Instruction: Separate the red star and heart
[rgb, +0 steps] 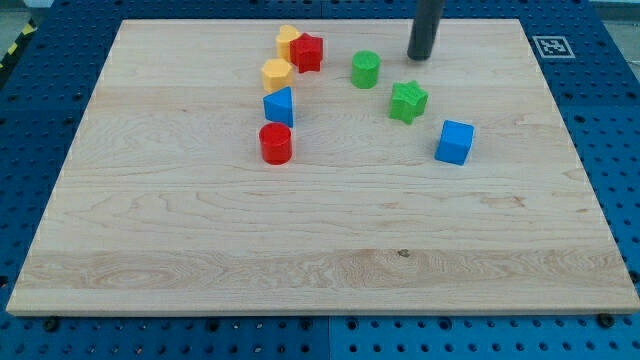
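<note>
The red star (308, 52) sits near the view's top, left of centre, touching the yellow heart (288, 41) on its upper left. My tip (419, 56) is to the right of them, well apart, just up and right of the green cylinder (365, 69). It touches no block.
A yellow hexagon-like block (277, 74), a blue block (279, 106) and a red cylinder (275, 143) run downward below the star. A green star (408, 101) and a blue cube (455, 142) lie at the right. The wooden board (320, 230) has an edge close above the heart.
</note>
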